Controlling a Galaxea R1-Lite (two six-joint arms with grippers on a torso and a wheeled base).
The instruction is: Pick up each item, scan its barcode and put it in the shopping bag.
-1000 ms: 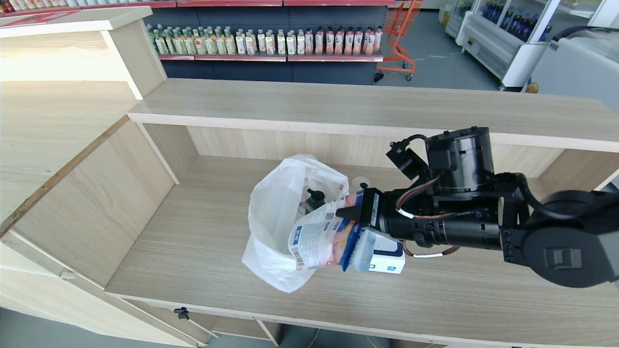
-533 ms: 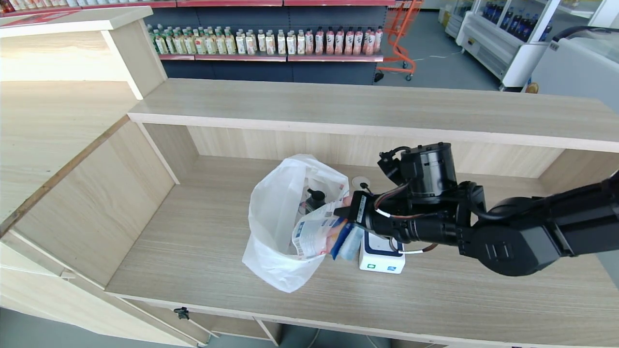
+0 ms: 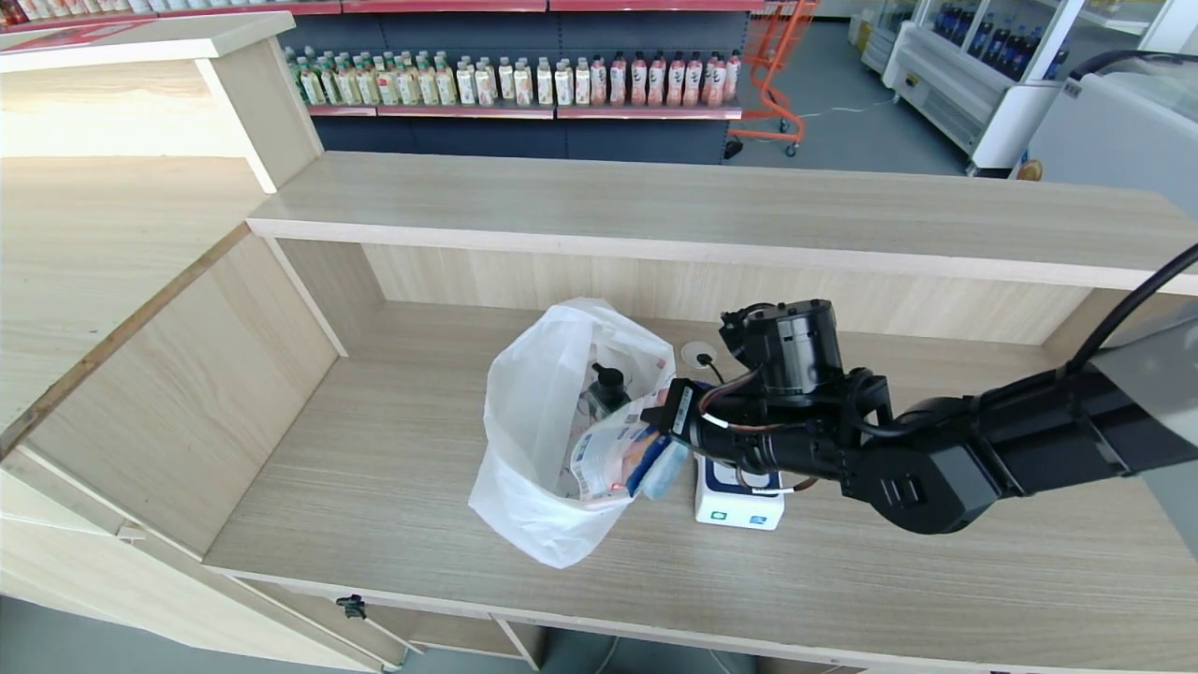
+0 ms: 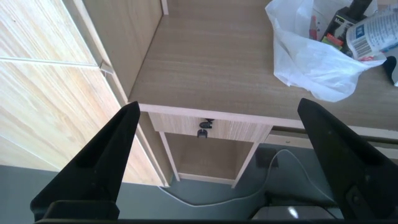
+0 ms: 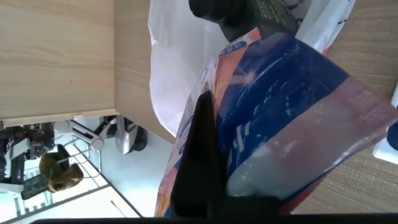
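Note:
A white plastic shopping bag [image 3: 538, 421] stands open on the wooden counter, with a dark pump bottle [image 3: 608, 387] inside. My right gripper [image 3: 660, 417] is shut on a blue, orange and white snack packet [image 3: 622, 454], which hangs at the bag's mouth, partly inside it. In the right wrist view the packet [image 5: 280, 124] is pinched by a dark finger [image 5: 199, 162], with the bag [image 5: 171, 74] and the bottle [image 5: 249, 12] just beyond. The left wrist view has my left gripper [image 4: 217, 168] open, off the counter's front edge, with the bag [image 4: 311, 56] far off.
A white barcode scanner [image 3: 737, 496] sits on the counter right beside the bag, under my right arm. A raised wooden ledge [image 3: 711, 215] runs behind, and a side wall [image 3: 187, 402] closes the left. Shelves of bottles [image 3: 515, 80] stand in the room behind.
My right arm has moved left and down, lowering the packet further into the bag's mouth. The scanner is now less covered.

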